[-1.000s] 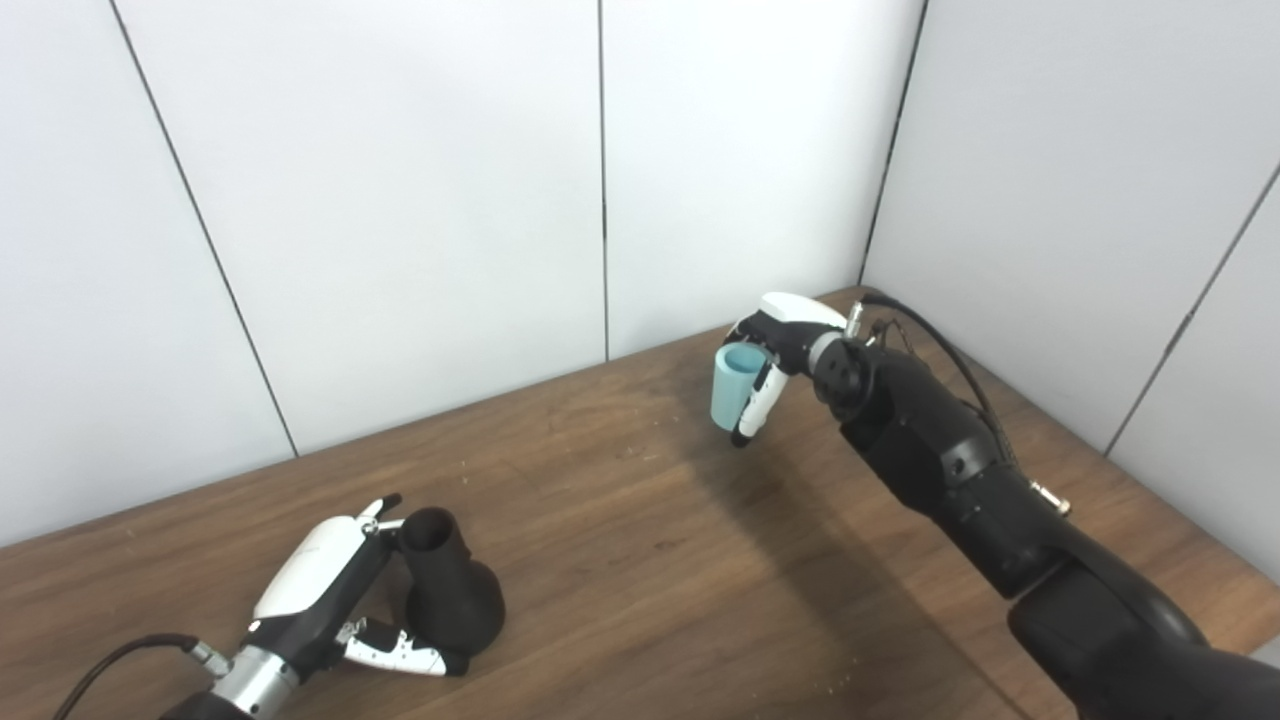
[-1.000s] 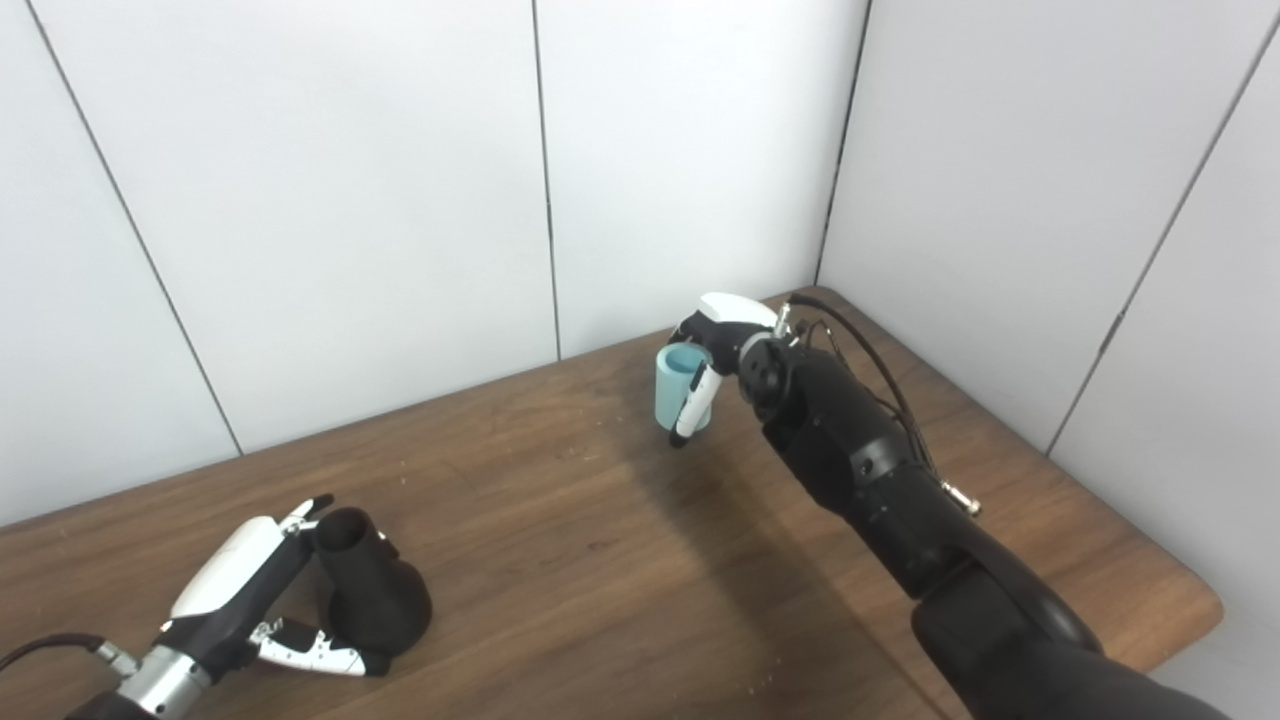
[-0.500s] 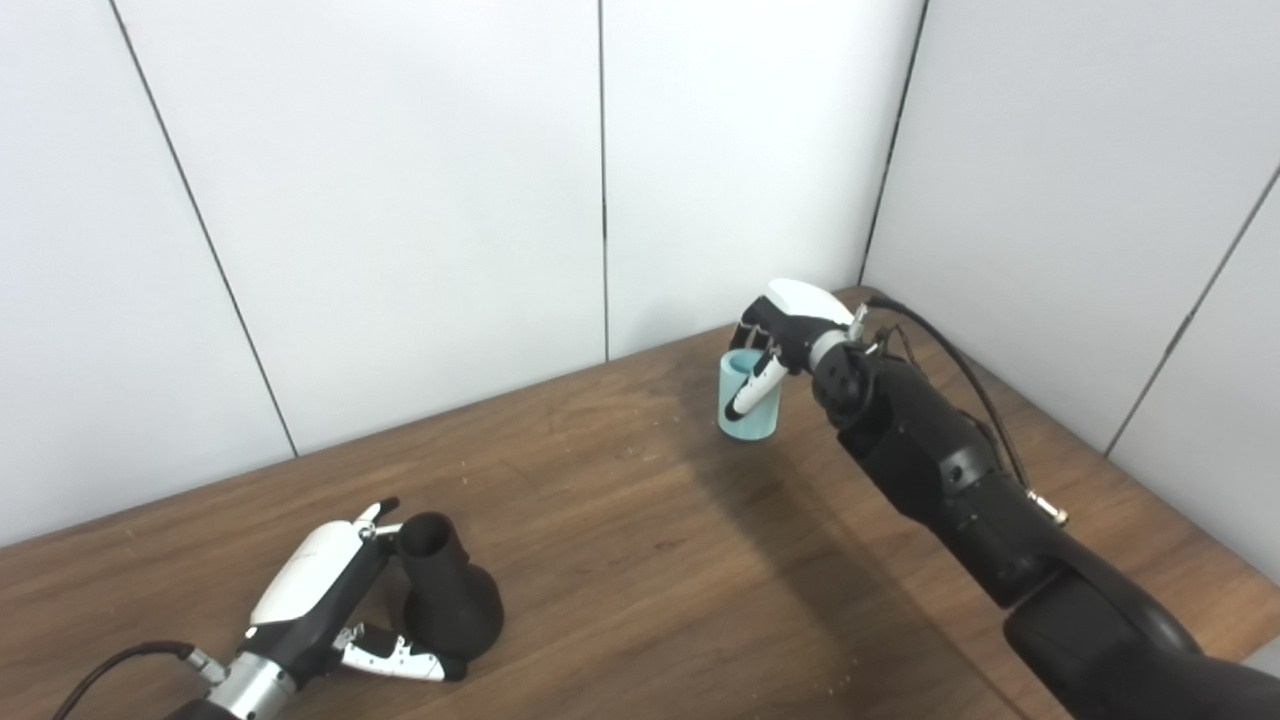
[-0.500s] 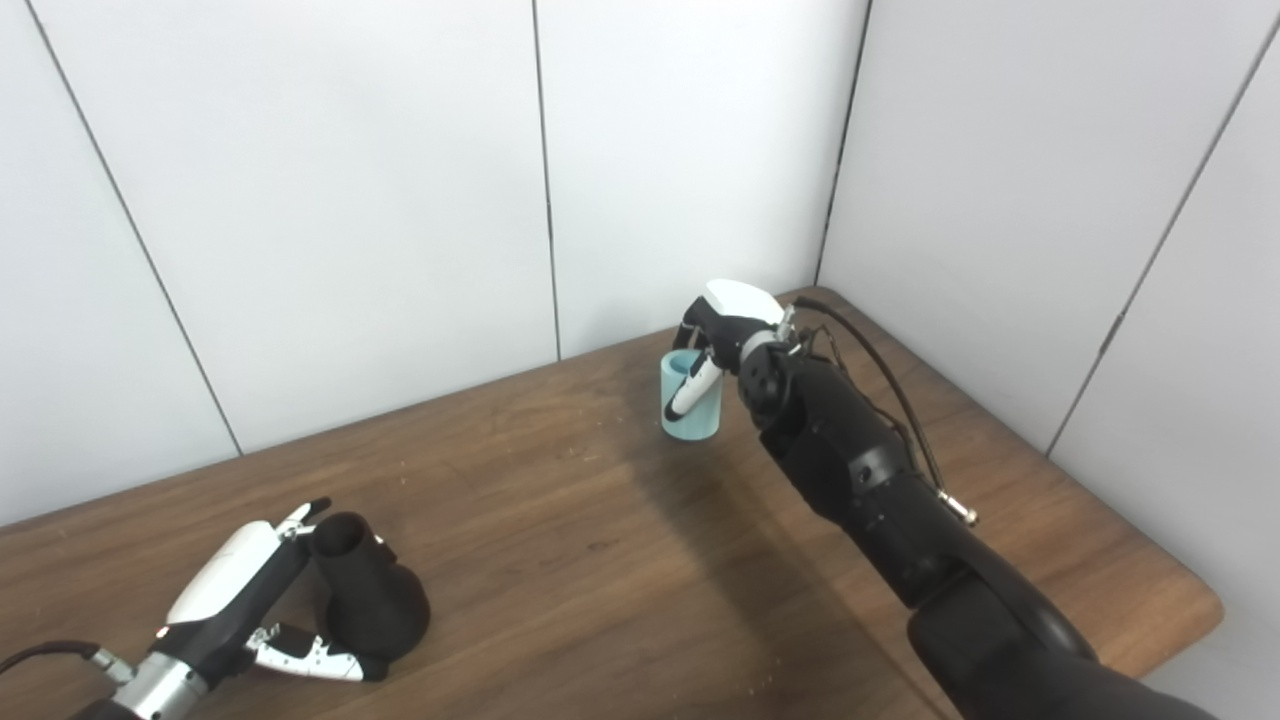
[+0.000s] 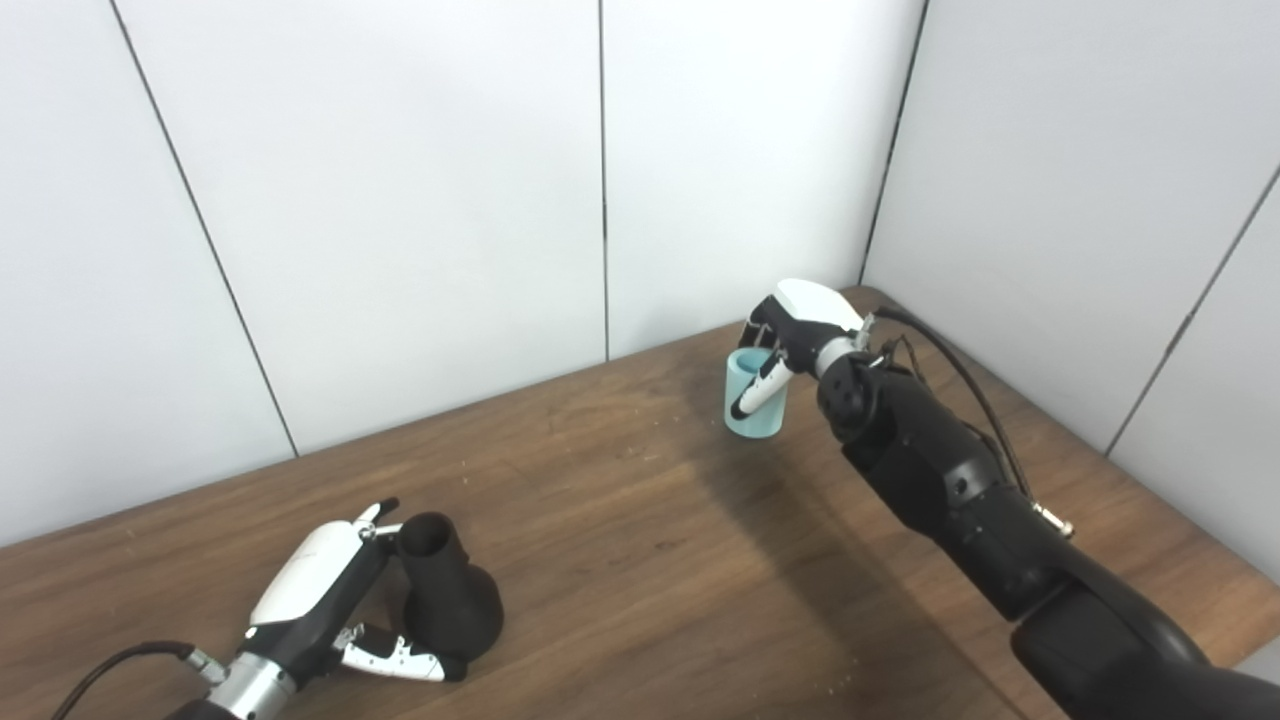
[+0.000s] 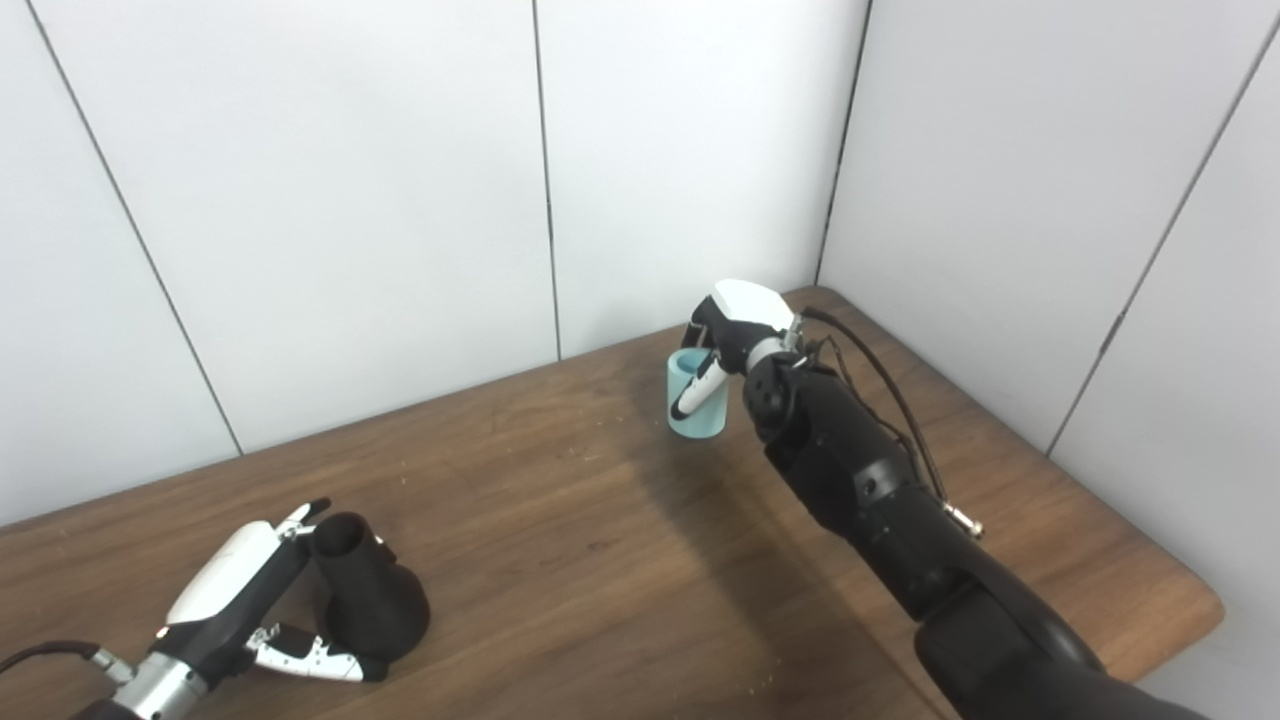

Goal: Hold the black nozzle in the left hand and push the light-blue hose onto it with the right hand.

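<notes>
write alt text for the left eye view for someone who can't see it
A robot's right hand grips a short light-blue hose standing upright near the far right corner of a wooden table. At the near left, its left hand wraps around a black nozzle resting on the table, open end up. White wall panels stand behind.

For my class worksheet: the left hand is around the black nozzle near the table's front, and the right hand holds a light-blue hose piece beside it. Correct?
Not quite. The left hand is around the black nozzle, but the right hand holds the light-blue hose far off, near the back corner; the left eye view shows this.
</notes>
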You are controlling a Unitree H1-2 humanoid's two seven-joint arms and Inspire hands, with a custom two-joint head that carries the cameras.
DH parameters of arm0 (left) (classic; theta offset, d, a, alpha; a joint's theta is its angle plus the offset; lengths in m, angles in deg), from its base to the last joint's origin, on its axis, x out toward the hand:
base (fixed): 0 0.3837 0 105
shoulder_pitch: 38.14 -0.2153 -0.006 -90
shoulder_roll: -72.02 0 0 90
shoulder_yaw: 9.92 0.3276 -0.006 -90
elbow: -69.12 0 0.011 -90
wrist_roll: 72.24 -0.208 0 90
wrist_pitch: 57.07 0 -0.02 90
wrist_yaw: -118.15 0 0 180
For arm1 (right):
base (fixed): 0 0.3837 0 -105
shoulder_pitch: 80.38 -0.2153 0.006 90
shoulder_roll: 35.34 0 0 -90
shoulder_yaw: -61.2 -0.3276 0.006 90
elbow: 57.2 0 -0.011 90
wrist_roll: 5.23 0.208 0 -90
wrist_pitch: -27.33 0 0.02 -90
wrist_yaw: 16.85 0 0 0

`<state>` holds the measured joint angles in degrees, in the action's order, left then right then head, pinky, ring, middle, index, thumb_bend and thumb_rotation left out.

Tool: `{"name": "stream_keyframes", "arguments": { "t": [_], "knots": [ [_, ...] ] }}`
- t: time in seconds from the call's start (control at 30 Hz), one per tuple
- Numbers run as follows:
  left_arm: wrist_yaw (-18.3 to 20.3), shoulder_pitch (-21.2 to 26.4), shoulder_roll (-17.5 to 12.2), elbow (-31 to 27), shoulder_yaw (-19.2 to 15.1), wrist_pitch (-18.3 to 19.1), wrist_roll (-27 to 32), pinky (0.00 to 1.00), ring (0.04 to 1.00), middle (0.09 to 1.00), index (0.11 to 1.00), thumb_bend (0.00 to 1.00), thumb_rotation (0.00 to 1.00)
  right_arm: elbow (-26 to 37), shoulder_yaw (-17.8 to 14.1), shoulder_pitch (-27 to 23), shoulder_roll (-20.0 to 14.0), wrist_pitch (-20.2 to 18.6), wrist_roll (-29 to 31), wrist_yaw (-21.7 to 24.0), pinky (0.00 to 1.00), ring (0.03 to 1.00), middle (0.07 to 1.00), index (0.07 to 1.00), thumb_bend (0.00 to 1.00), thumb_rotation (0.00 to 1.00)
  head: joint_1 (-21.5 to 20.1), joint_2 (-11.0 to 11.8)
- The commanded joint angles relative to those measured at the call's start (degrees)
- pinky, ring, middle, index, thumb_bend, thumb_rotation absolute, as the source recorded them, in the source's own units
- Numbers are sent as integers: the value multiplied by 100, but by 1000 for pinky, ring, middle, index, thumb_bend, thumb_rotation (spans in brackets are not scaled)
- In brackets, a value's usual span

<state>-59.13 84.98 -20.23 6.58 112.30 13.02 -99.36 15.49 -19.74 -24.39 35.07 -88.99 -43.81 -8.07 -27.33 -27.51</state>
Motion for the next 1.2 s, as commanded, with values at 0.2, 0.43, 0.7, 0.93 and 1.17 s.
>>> {"name": "stream_keyframes", "arguments": {
  "t": [0.2,0.43,0.7,0.93,1.17],
  "knots": [
    [676,-384,-131,259,297,642,-496,1000,579,463,494,526,0,1336,-286,-243,-36,412,433,0,393,463,482,472,511,0,559,-69],
    [713,-425,38,-12,350,911,-541,1000,575,473,489,526,0,2649,74,-551,-65,272,513,946,350,448,484,484,502,0,1291,-182],
    [771,-375,214,-174,412,1263,-698,1000,575,468,492,526,0,3371,370,-1144,-13,234,644,1981,341,462,475,482,501,0,1909,-277],
    [805,-318,333,-188,454,1334,-699,1000,569,459,499,525,0,3511,594,-1537,139,351,728,2513,366,469,469,467,502,0,2216,-351],
    [926,-225,439,-229,521,1608,-786,1000,572,466,494,526,0,3554,758,-1923,267,487,956,2917,342,465,483,479,501,0,2454,-464]
  ]
}}
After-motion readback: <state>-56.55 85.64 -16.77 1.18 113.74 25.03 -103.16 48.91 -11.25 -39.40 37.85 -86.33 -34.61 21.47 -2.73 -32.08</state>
